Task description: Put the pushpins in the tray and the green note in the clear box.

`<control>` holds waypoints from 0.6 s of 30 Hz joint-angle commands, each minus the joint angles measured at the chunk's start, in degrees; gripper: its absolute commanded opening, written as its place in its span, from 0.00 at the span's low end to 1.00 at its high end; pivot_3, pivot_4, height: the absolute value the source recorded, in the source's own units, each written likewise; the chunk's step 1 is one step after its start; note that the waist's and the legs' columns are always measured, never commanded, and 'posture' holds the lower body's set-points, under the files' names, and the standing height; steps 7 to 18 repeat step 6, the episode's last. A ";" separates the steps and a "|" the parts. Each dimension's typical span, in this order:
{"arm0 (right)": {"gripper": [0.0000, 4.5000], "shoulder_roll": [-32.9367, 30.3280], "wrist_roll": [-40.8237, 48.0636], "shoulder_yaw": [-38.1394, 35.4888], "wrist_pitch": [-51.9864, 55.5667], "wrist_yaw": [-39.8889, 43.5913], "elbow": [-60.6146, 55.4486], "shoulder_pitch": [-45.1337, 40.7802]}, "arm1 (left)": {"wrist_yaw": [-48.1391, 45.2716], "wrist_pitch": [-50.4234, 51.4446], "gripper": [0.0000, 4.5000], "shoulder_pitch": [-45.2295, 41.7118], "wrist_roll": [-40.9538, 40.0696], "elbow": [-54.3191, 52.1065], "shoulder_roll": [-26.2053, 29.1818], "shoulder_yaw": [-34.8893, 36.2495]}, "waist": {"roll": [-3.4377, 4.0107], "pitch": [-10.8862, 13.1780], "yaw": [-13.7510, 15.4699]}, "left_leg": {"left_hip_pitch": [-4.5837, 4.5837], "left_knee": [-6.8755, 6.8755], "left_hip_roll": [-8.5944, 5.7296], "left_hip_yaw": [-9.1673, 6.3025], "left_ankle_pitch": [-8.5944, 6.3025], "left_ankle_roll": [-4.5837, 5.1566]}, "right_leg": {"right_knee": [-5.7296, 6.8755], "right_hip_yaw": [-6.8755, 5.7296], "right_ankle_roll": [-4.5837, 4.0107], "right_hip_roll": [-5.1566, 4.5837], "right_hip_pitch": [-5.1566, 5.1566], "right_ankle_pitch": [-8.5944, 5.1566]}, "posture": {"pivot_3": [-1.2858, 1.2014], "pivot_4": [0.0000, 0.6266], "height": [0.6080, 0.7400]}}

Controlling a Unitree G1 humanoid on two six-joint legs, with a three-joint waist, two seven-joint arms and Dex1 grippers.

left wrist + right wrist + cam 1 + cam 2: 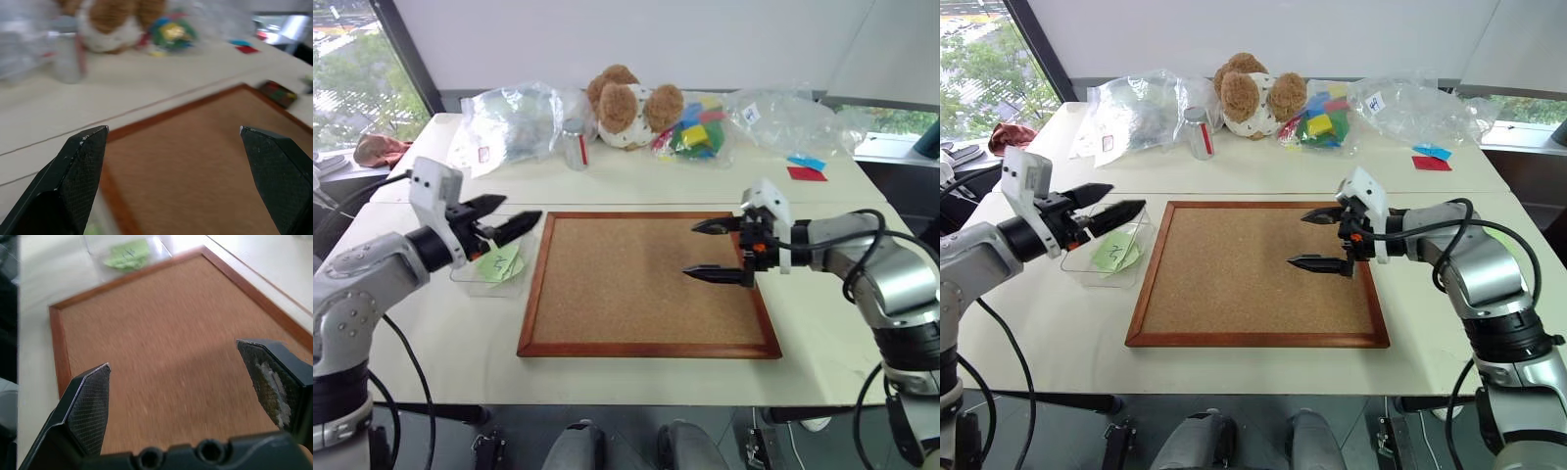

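Green note [1112, 255]: pale green paper slip with a dark scribble, lying inside the clear box [1141, 257]. The box was a transparent shallow container standing on the worktop [636, 377] just beside the left edge of the corkboard [646, 284].

Tray [279, 93]: small dark dish by the corkboard's far right corner, with blurred red and green spots in it, too unclear to name.

Surroundings: bare wood-framed corkboard at centre; at the far edge a teddy bear [628, 106], a small can [1199, 132], clear plastic bags [509, 122], a bag of coloured blocks [693, 129], and red and blue slips [806, 168].

Left tool [501, 217]: fingers spread wide, empty, above the clear box. Right tool [717, 251]: fingers spread wide, empty, over the corkboard's right side.
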 commanded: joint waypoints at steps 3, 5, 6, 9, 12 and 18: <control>1.00 -1.79 0.22 -3.33 -0.43 -1.45 -2.62 1.78 | -9.29 -1.46 0.98 5.81 -2.03 -5.17 2.40 -2.21 | 0.01 0.01 -0.48 | 0.02 0.00 0.00 0.00 -0.11 0.19 | 0.02 0.00 0.00 0.00 0.01 0.00 | 0.52 0.24 1.00; 1.00 -2.02 -0.01 -3.61 -0.79 -1.70 -2.27 2.19 | -10.66 -2.17 0.98 6.99 -1.26 -4.92 2.79 -3.37 | 0.04 0.03 -0.45 | 0.06 -0.02 0.00 0.00 -0.11 0.20 | 0.02 0.00 -0.01 0.00 0.03 -0.01 | 0.52 0.24 1.00; 1.00 -2.10 -0.03 -3.75 -0.98 -1.76 -2.02 2.34 | -10.95 -2.17 0.98 7.03 -1.26 -4.65 2.79 -3.98 | 0.04 0.03 -0.45 | 0.05 -0.01 0.00 0.00 -0.11 0.20 | 0.02 0.00 -0.01 0.00 0.03 -0.01 | 0.52 0.24 1.00; 1.00 -2.10 -0.03 -3.75 -0.98 -1.76 -2.02 2.34 | -10.95 -2.17 0.98 7.03 -1.26 -4.65 2.79 -3.98 | 0.04 0.03 -0.45 | 0.05 -0.01 0.00 0.00 -0.11 0.20 | 0.02 0.00 -0.01 0.00 0.03 -0.01 | 0.52 0.24 1.00; 1.00 -2.10 -0.03 -3.75 -0.98 -1.76 -2.02 2.34 | -10.95 -2.17 0.98 7.03 -1.26 -4.65 2.79 -3.98 | 0.04 0.03 -0.45 | 0.05 -0.01 0.00 0.00 -0.11 0.20 | 0.02 0.00 -0.01 0.00 0.03 -0.01 | 0.52 0.24 1.00; 1.00 -2.10 -0.03 -3.75 -0.98 -1.76 -2.02 2.34 | -10.95 -2.17 0.98 7.03 -1.26 -4.65 2.79 -3.98 | 0.04 0.03 -0.45 | 0.05 -0.01 0.00 0.00 -0.11 0.20 | 0.02 0.00 -0.01 0.00 0.03 -0.01 | 0.52 0.24 1.00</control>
